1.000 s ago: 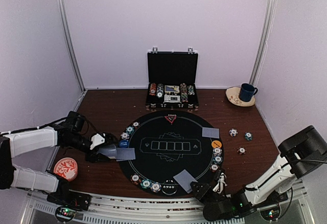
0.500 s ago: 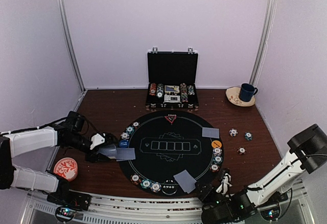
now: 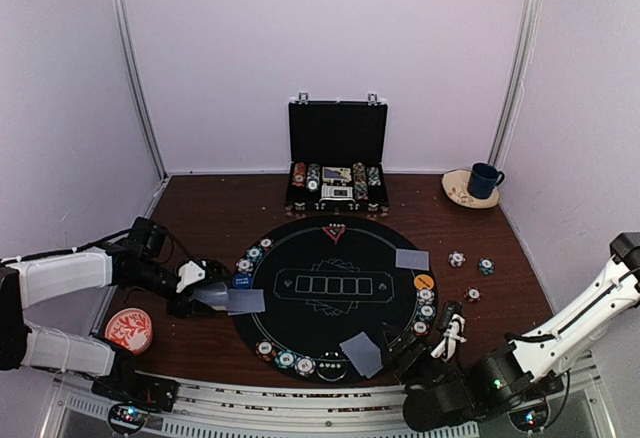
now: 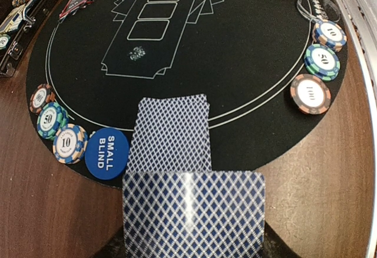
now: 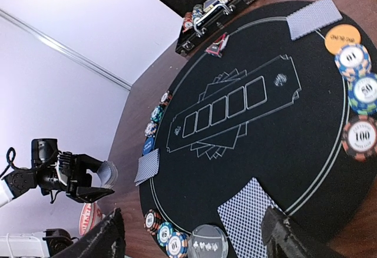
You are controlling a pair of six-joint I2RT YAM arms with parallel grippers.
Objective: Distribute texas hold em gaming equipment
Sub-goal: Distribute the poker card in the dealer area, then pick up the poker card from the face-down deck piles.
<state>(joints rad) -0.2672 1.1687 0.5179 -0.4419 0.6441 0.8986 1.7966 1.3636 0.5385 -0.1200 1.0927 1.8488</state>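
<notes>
While right hand (image 5: 193, 225) gapes, card (image 5: 250, 214) just ahead

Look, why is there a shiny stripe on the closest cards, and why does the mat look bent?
Left wrist view: light bounces off the glossy held cards, making that streak, and the wide lens curves the black mat. Right wrist view: the camera is tilted, so the mat looks oval; its fingers are blurry. Top view: even light, no glare.
</notes>
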